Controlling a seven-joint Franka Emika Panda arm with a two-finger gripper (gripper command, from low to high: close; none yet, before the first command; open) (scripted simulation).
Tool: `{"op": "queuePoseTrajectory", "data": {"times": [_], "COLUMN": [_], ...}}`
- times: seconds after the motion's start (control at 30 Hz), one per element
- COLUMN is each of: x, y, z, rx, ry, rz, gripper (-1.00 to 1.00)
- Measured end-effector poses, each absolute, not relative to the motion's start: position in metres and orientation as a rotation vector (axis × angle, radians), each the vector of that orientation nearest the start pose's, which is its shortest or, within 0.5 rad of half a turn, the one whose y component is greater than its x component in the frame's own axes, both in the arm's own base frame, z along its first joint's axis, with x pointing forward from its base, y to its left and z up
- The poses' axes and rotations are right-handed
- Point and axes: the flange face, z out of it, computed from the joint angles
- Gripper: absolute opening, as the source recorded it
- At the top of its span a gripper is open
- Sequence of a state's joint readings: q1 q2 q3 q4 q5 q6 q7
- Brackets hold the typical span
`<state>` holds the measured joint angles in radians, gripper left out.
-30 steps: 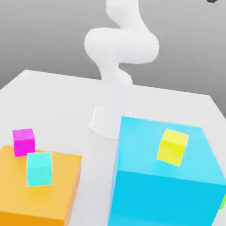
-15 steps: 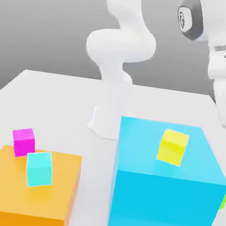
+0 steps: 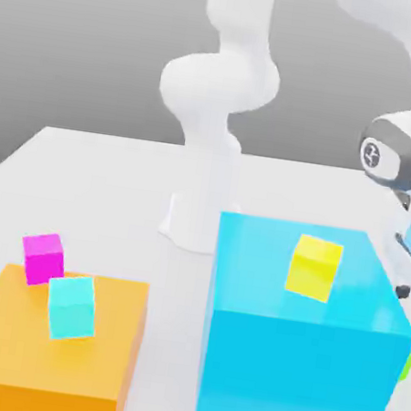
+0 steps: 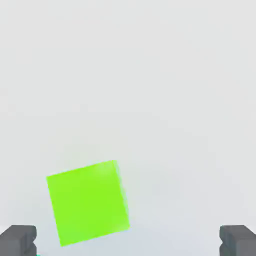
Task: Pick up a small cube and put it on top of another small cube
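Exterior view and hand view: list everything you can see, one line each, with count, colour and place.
Table: one, white, under everything.
Large block: one, sky blue, on the exterior view's right.
Flat block: one, orange, on the exterior view's left.
Yellow cube: one, on top of the large block.
Turquoise cube: one, on the flat block.
Magenta cube: one, at the flat block's far edge.
Lime-green cube: one, on the table below the hand; a green sliver shows behind the large block.
Arm: one, white, base behind the blocks.
Gripper: one, dark fingertips apart, open, holding nothing.
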<state>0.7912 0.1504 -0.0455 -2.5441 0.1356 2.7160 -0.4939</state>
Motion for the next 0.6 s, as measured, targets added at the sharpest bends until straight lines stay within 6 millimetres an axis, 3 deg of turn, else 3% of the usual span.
{"op": "queuePoseTrajectory", "data": {"times": [0.1,0.3,0.33,0.6], "x": [0.329,0.327,0.327,0.327], "y": [0.312,0.313,0.314,0.313], "z": [0.195,0.142,0.141,0.145], "rx": [-2.572,-2.562,-2.559,-2.560], "ry": [-1.792,-1.822,-1.825,-1.825], "rz": [-0.008,-0.005,-0.020,-0.011], "gripper": [0.00,0.00,-1.00,-1.00]}}
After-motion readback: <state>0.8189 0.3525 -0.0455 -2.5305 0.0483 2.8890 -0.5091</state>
